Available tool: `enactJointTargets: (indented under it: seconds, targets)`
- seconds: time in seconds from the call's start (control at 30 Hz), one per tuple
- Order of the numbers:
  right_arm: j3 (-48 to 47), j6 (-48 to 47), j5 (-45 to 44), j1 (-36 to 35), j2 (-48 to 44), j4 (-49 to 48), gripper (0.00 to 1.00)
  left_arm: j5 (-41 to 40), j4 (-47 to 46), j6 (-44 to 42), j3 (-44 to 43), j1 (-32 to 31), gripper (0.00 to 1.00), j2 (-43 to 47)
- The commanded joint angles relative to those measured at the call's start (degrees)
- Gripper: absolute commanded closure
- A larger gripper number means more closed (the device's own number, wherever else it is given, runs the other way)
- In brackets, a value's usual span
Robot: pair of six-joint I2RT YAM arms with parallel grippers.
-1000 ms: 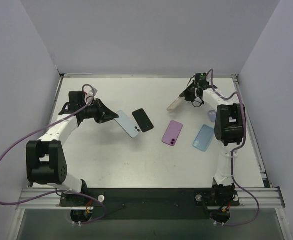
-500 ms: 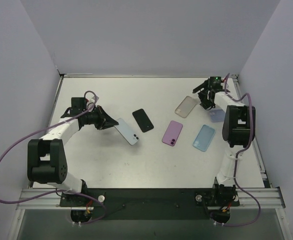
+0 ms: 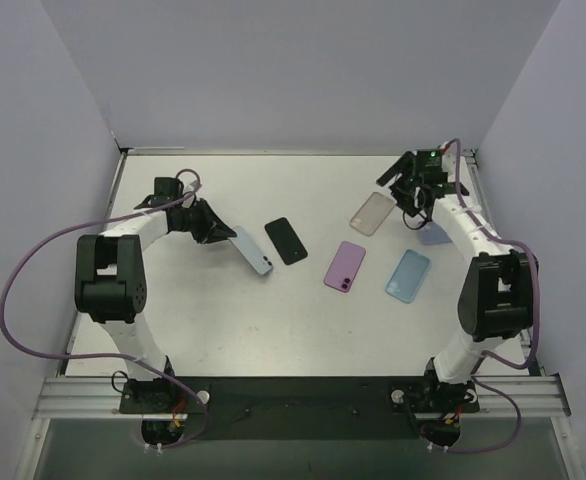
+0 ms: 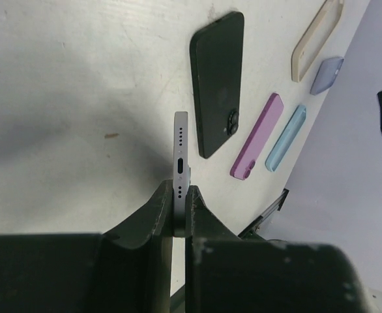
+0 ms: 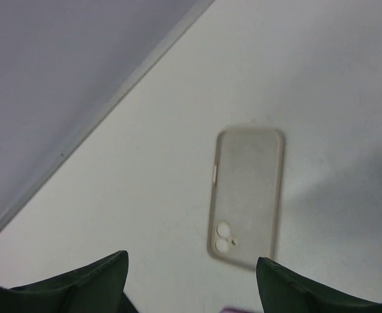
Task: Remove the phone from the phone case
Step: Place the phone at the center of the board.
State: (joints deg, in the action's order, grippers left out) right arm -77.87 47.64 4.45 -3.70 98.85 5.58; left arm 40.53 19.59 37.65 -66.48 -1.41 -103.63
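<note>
One slim pale-blue phone [image 4: 180, 163] on edge; one translucent, round-cornered beige case [image 5: 246, 189].

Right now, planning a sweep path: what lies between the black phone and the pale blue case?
The purple phone lies flat between them, clearest in the top view.

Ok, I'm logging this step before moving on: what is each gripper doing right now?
Left gripper: closed, holding the pale blue phone.
Right gripper: open, holding nothing; the beige case lies free beneath it.
</note>
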Motion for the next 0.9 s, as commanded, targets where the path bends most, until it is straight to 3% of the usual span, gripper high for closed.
enactJointTargets:
  seconds: [0.0,0.03,0.13,0.23,0.27,0.4,0.67,0.87]
  targets:
    - [8.86,-1.76,2.49,-5.6,-4.09,1.71,0.26,0.51,0.35,-1.17,-5.76,-0.61,0.94,-4.03]
    - [12.44,-1.41,2.76,-6.66,-4.8,1.36,0.26,0.34,0.88,-1.35,-6.12,-0.7,0.85,-4.47]
    - [17.12,-0.79,2.85,-7.63,-8.05,-0.57,0.26,-0.98,2.9,-2.4,-7.35,-0.79,0.75,-6.23]
    - [20.03,-2.54,1.53,-8.34,-10.78,0.03,0.26,-2.21,4.13,-3.11,-7.09,-0.88,0.56,-5.79]
    - [20.9,-2.98,1.09,-8.34,-11.56,1.26,0.25,-2.74,4.22,-3.28,-6.83,-0.96,0.42,-4.92]
    - [22.32,-6.15,-0.84,-8.43,-16.3,4.16,0.25,-4.32,6.06,-4.77,-5.77,-0.96,0.18,-2.63]
    - [25.21,-9.93,-7.35,-8.6,-27.65,14.0,0.24,-7.66,11.07,-7.67,-2.43,-0.96,0.03,5.88]
    - [29.51,-11.25,-8.75,-8.6,-37.39,18.66,0.23,-7.05,12.93,-8.38,3.79,-1.05,0.02,17.38]
